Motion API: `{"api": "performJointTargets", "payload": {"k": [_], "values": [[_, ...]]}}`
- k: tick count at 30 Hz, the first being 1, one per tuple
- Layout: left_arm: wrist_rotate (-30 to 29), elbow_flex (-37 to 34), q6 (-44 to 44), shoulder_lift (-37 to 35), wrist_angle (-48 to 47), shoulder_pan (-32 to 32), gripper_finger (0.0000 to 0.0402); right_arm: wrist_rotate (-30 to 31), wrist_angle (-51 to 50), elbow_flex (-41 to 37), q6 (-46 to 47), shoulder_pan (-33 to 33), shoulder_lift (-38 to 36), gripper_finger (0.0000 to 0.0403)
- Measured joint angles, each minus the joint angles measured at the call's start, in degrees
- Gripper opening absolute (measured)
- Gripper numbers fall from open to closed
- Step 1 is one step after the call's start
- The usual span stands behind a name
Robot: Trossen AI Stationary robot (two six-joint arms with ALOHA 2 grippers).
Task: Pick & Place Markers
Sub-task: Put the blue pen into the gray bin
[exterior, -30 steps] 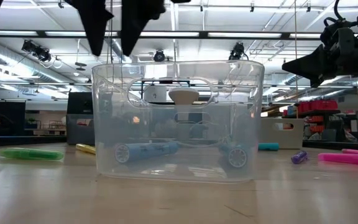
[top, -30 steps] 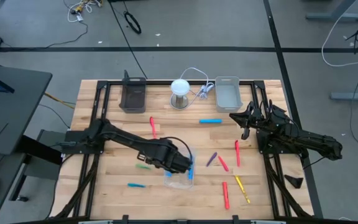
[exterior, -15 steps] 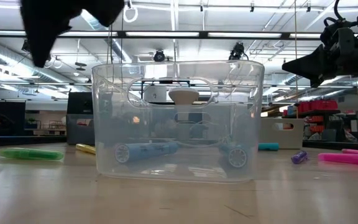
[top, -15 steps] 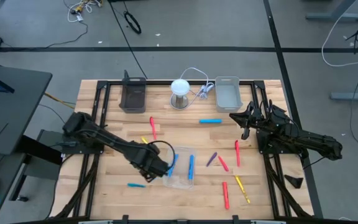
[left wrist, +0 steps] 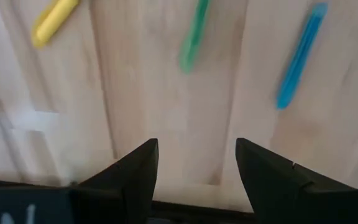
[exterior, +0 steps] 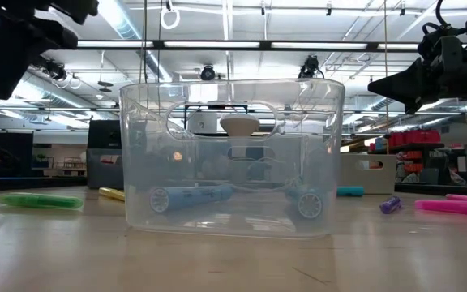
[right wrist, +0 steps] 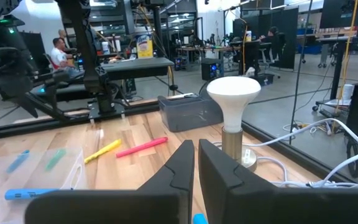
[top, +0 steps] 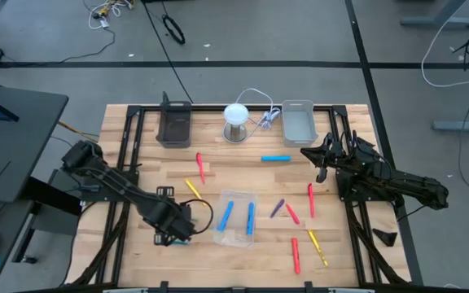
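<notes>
The tabletop is pale wooden planking framed by black rails, set on a grey floor strewn with cables; the low view looks across it into a large workshop with ceiling lights and shelving.

A clear tray sits at lower centre of the high view with two blue markers inside, both lying with their long axes running roughly up-down in the frame, the left one tilted slightly. In the low view they lie flat on the tray's floor, their round ends toward the camera.

The other markers lie scattered loose on the wood:
- a yellow marker and a red marker left of centre, the yellow diagonal, the red near-vertical in frame;
- a blue marker lying horizontally near the grey tray;
- a purple marker on a diagonal, beside several red ones right of centre;
- a yellow marker at lower right, also diagonal.

At the upper edge stand a black tray and a white lamp.

The left hand hovers at lower left of the high view, fingers spread and holding nothing (its wrist view shows bare wood between them, with a green marker and a blue marker beyond). The right hand waits at right, fingers pressed together, empty.
</notes>
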Motion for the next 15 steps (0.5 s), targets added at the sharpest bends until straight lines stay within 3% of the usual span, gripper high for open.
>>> {"api": "performJointTargets", "payload": {"k": [6,15], "values": [[-2.6,-0.6,5.7,-1.2,1.2,-0.2,0.0222,0.0,0.0,0.0,0.0,0.0,0.0,0.0029],[-2.7,-0.6,7.0,-1.5,2.8,-0.3,0.0222,0.0,0.0,0.0,0.0,0.0,0.0,0.0029]]}}
